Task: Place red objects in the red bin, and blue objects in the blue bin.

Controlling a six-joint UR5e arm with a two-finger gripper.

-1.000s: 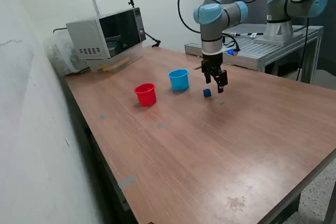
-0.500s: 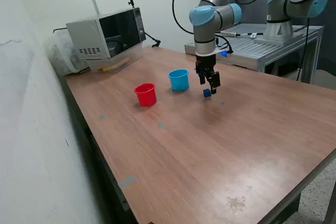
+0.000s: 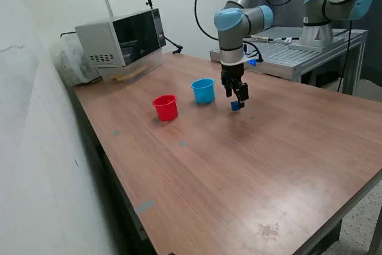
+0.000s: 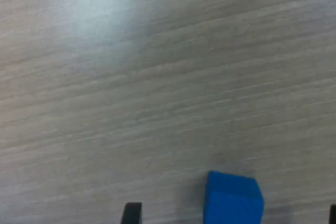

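Note:
A small dark-blue cube [image 3: 236, 106] lies on the wooden table [image 3: 250, 165], to the exterior view's right of the light-blue bin [image 3: 203, 90]. The red bin [image 3: 165, 107] stands further to that view's left. My gripper [image 3: 237, 95] hangs just above the cube, pointing down and open. In the wrist view the blue cube [image 4: 233, 199] rests on the table between my two spread fingers. One dark fingertip [image 4: 132, 214] shows well apart from it, and neither finger touches the cube. No red objects besides the red bin are in view.
A microwave [image 3: 122, 39] stands at the far back corner on the exterior view's left, with a plastic-wrapped bundle [image 3: 71, 61] beside it. A second robot arm [image 3: 334, 4] on a metal bench [image 3: 304, 52] stands behind the table.
My gripper has moved to the exterior view's left and come down over the blue cube. The cube and both bins have not moved.

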